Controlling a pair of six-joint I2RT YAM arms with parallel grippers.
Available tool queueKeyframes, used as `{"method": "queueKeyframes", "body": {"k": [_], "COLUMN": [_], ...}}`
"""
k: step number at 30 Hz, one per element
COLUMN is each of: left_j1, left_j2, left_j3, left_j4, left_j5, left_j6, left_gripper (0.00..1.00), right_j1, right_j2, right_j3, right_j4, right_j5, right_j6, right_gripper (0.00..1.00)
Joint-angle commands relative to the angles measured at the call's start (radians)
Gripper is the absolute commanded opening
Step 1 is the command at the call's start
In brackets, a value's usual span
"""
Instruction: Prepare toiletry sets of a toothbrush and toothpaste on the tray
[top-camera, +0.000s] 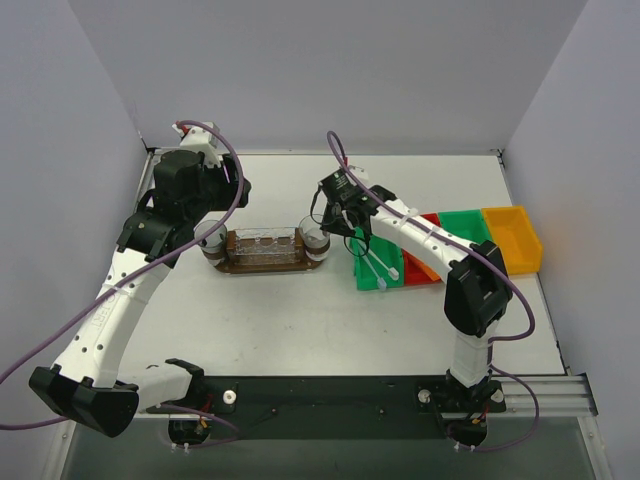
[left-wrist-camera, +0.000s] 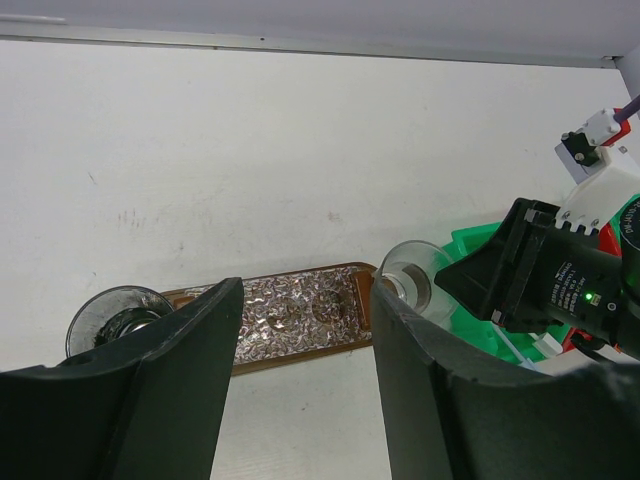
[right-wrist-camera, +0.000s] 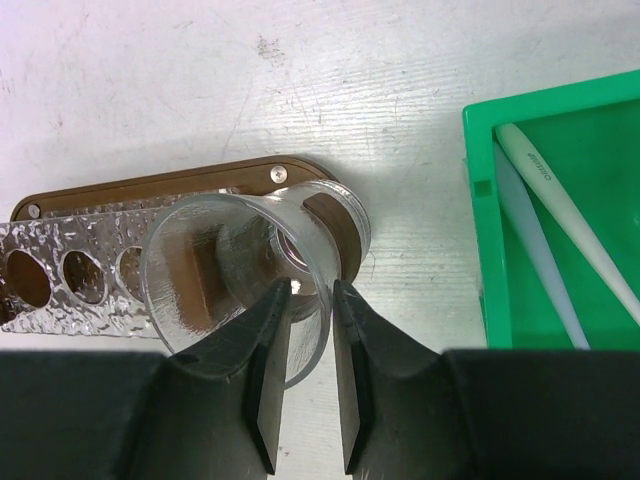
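Note:
The dark brown tray (top-camera: 265, 269) (left-wrist-camera: 300, 353) (right-wrist-camera: 150, 186) lies mid-table and carries a shiny perforated rack, with a clear cup at each end. My right gripper (top-camera: 335, 228) (right-wrist-camera: 312, 290) hangs over the right cup (top-camera: 314, 240) (right-wrist-camera: 230, 270) (left-wrist-camera: 415, 280). Its jaws stand slightly apart astride the cup's near wall, with a gap showing. My left gripper (top-camera: 213, 225) (left-wrist-camera: 305, 290) hovers open above the tray's left half, near the left cup (left-wrist-camera: 115, 310), holding nothing. White toothbrushes (top-camera: 375, 265) (right-wrist-camera: 570, 215) lie in the green bin (right-wrist-camera: 475, 200). Orange toothpaste (top-camera: 420, 268) shows in the red bin.
To the right of the tray stand a second green bin (top-camera: 465, 228) and a yellow bin (top-camera: 515, 240), beside the red one. The right arm reaches across these bins. White walls close in the table at the back and on both sides.

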Motion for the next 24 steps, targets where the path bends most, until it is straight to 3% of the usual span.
{"method": "queueKeyframes", "body": {"k": [1, 12, 16, 24], "left_j1": [0.006, 0.006, 0.006, 0.006], "left_j2": [-0.007, -0.007, -0.006, -0.01], "left_j3": [-0.003, -0.002, -0.002, 0.0], "left_j4": [0.024, 0.024, 0.026, 0.024], "left_j5": [0.011, 0.012, 0.012, 0.008], "left_j6": [0.003, 0.002, 0.002, 0.002], "left_gripper": [0.64, 0.64, 0.64, 0.64], "right_j1": [-0.004, -0.004, -0.004, -0.004], "right_j2": [-0.004, -0.008, -0.008, -0.019], "right_j3": [0.048, 0.048, 0.048, 0.048], "right_j4": [0.023, 0.023, 0.023, 0.023], "right_j5": [0.002, 0.005, 0.009, 0.022], "right_j6": [-0.002, -0.006, -0.005, -0.012], "right_gripper": [0.2, 0.29, 0.39, 0.48]}}
